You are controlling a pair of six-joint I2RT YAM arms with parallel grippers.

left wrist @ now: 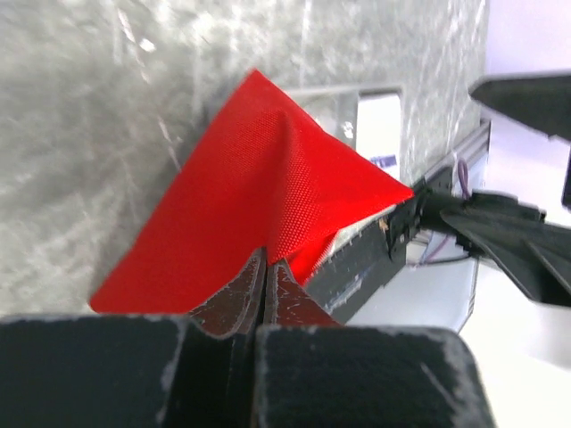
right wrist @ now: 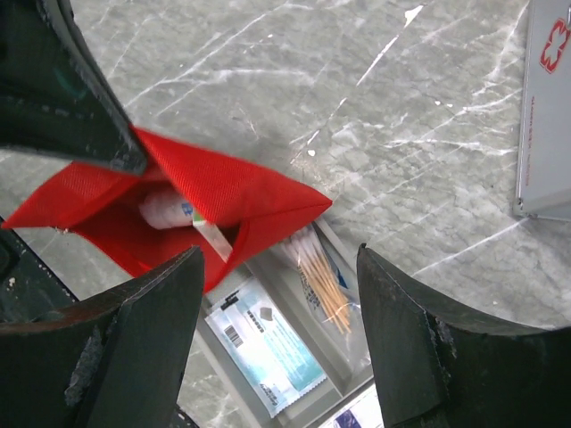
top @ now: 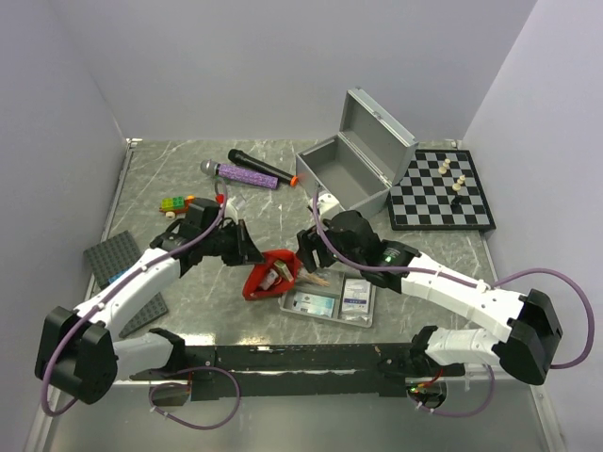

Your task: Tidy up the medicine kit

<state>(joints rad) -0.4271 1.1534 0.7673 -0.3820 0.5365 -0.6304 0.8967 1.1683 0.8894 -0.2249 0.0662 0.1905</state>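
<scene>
Pinching pouch (left wrist: 259, 178) open w/ left gripper (left wrist: 266, 259); right gripper (right wrist: 278, 259) gaping; next prob. needing packet (top: 314, 303) from tray (top: 369, 306), pouch's 4 o'clock.

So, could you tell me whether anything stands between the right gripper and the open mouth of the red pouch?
Nothing visible does. The right gripper, open, sits right at the mouth of the red pouch, which the left gripper holds up by a pinched edge. A white tube and a green-and-white box lie inside the pouch.

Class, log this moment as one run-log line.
left jaws: shut on red pouch | right jaws: open, near pouch and tray | tray: packets inside | case: lid open
</scene>
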